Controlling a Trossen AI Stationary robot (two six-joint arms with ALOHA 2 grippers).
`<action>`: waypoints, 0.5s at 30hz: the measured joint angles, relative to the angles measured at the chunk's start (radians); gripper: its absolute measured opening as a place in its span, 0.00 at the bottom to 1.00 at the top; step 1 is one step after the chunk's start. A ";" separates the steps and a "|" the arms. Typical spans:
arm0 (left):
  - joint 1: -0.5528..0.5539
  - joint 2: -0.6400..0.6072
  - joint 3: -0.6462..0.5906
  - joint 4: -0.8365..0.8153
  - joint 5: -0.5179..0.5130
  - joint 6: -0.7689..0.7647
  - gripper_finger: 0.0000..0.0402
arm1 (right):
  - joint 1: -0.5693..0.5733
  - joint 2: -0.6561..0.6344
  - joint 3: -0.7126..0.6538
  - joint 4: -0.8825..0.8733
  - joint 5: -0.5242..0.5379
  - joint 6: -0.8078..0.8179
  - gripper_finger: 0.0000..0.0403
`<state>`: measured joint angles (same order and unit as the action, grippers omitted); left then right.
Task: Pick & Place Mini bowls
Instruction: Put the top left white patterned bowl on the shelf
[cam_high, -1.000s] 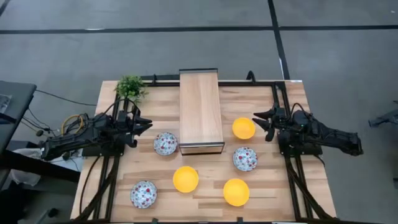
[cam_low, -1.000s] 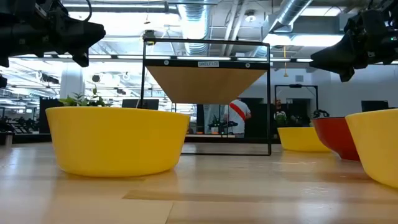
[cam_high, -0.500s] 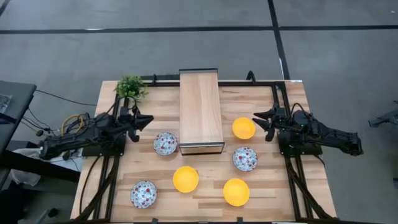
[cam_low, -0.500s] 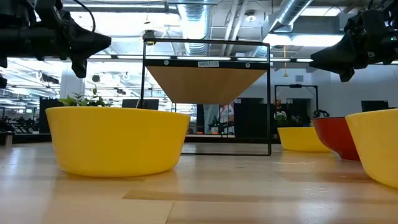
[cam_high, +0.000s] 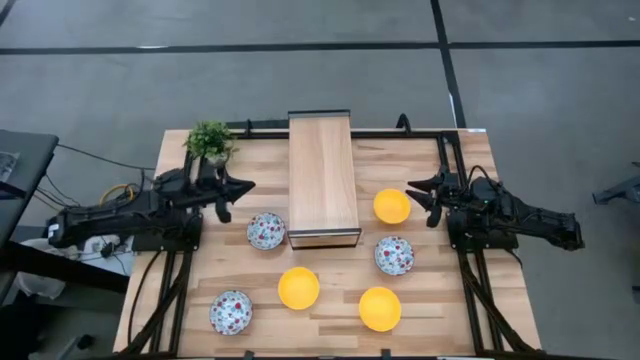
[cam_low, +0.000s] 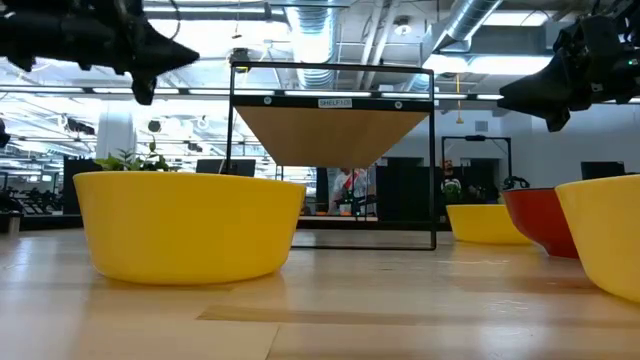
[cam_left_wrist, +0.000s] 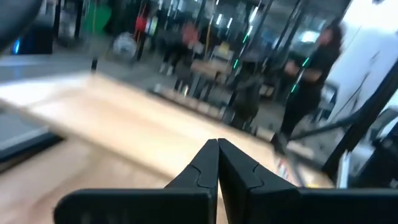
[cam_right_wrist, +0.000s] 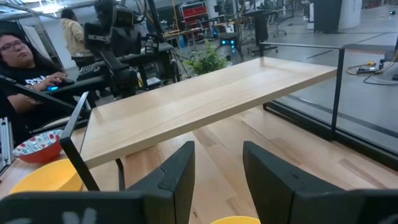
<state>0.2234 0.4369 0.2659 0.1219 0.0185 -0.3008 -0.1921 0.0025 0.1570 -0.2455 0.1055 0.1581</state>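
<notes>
Three plain yellow mini bowls (cam_high: 392, 206) (cam_high: 298, 288) (cam_high: 380, 308) and three floral-speckled mini bowls (cam_high: 266, 230) (cam_high: 394, 255) (cam_high: 231, 311) rest on their bases on the wooden table. My left gripper (cam_high: 250, 186) hovers shut and pointing level, left of the wooden shelf (cam_high: 323, 178) and above the table beside the nearest floral bowl. In its wrist view the fingertips (cam_left_wrist: 217, 143) meet with nothing between them. My right gripper (cam_high: 412, 188) hangs open and level at the table's right, beside a yellow bowl, with nothing between its fingers (cam_right_wrist: 180, 165).
A small green potted plant (cam_high: 210, 140) stands at the far left corner. The shelf on its black metal frame (cam_low: 333, 130) runs down the table's middle from the far edge. People show in the room beyond the table. Bare tabletop (cam_high: 330, 250) lies between the bowls.
My left gripper has shut on nothing, risen, and moved toward the table's right, closer to the shelf, rolling a little as it went. The bowls have stayed where they were.
</notes>
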 joint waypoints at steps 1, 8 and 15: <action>0.000 0.031 0.021 -0.039 0.000 0.000 0.01 | 0.000 0.000 0.000 0.000 0.000 0.000 0.31; 0.000 0.177 0.127 -0.264 0.000 -0.023 0.01 | 0.000 0.000 0.000 0.000 0.000 0.000 0.31; 0.000 0.202 0.157 -0.422 0.000 -0.235 0.01 | 0.000 0.000 0.000 0.000 0.000 0.000 0.31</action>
<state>0.2230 0.6389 0.4225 -0.2999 0.0189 -0.5362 -0.1921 0.0025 0.1570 -0.2455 0.1059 0.1581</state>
